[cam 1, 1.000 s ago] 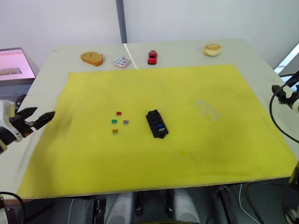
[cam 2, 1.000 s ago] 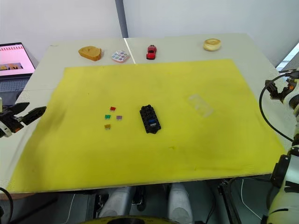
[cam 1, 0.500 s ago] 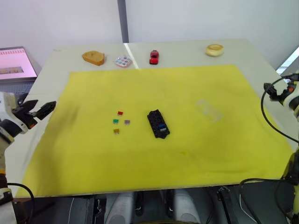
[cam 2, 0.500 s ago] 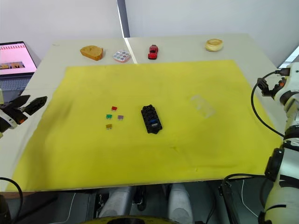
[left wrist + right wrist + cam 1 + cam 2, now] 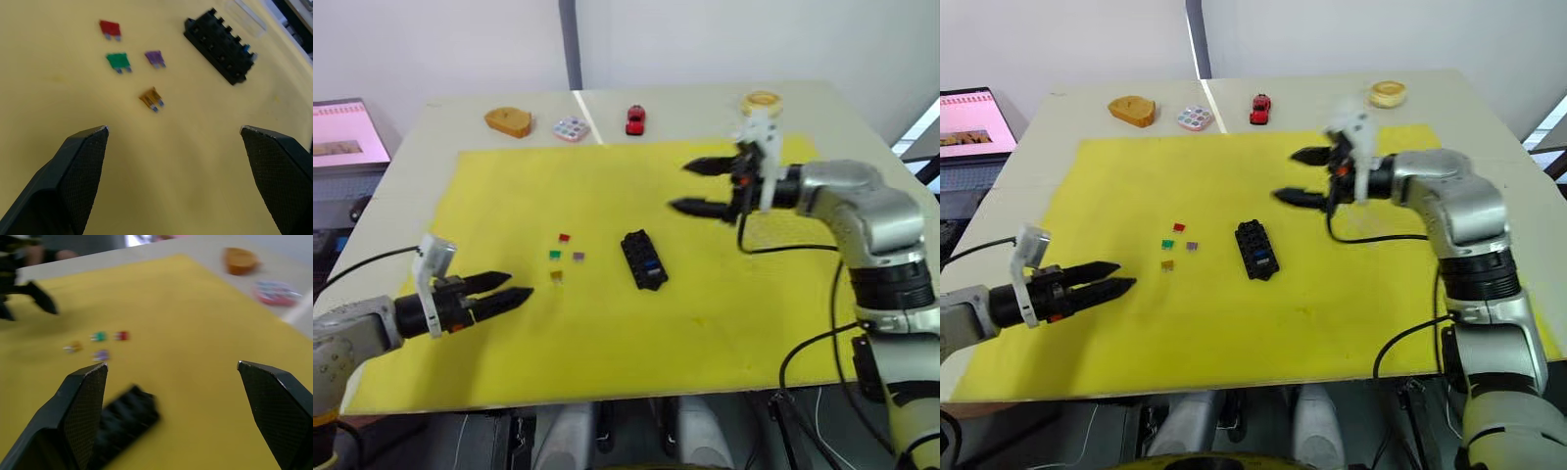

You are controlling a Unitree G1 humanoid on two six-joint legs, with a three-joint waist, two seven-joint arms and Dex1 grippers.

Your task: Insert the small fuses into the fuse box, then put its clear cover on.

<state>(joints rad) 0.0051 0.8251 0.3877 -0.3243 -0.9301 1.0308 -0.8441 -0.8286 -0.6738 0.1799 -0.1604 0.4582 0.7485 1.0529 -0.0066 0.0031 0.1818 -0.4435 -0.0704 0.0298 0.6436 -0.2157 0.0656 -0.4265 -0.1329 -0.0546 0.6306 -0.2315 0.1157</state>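
The black fuse box (image 5: 642,259) lies mid-mat with a blue fuse seated in one slot. Left of it lie loose small fuses: red (image 5: 565,237), green (image 5: 554,255), purple (image 5: 578,257) and amber (image 5: 556,276). My left gripper (image 5: 517,286) hovers open just front-left of the amber fuse (image 5: 150,98), nothing between its fingers. My right gripper (image 5: 678,186) hangs open above the mat, behind and to the right of the fuse box (image 5: 124,418), and is empty. The clear cover (image 5: 247,13) lies faintly visible beyond the box.
A yellow mat (image 5: 607,362) covers most of the table. Along the back edge sit an orange block (image 5: 508,120), a round dotted disc (image 5: 571,128), a red toy car (image 5: 634,119) and a round toy pastry. A laptop screen (image 5: 347,132) stands off the table's left.
Both arms have swung in from the table's sides over the mat. The left gripper now sits near the loose fuses; the right now hangs near the fuse box. Both remain open.
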